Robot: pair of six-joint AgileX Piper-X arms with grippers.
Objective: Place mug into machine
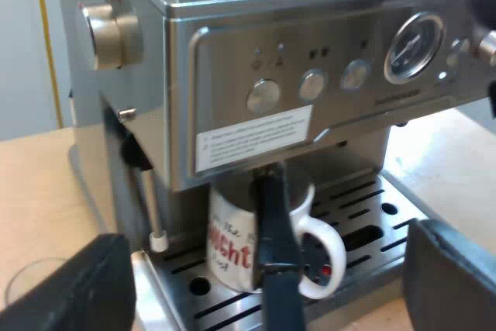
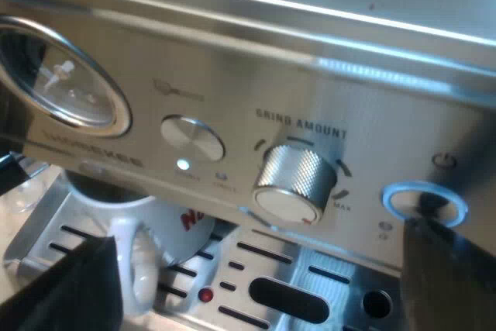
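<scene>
A white mug [image 1: 232,242] with red lettering stands upright on the espresso machine's drip tray [image 1: 364,203], under the brew head, its handle turned outward. The holder's dark handle [image 1: 275,253] sticks out from the machine's front, across the mug. My left gripper [image 1: 263,300] is open a short way before the tray, its fingers [image 1: 70,292] wide on either side of that handle and apart from it. My right gripper [image 2: 256,292] is open close to the control panel, above the mug [image 2: 167,230], with one fingertip [image 2: 442,261] by the lit round button [image 2: 395,199].
The machine's panel carries a pressure gauge [image 1: 415,46], round buttons [image 1: 263,94] and a ribbed grind knob [image 2: 294,180]. A steam wand [image 1: 151,199] hangs at the tray's side. A clear glass [image 1: 23,284] stands on the wooden table beside the machine.
</scene>
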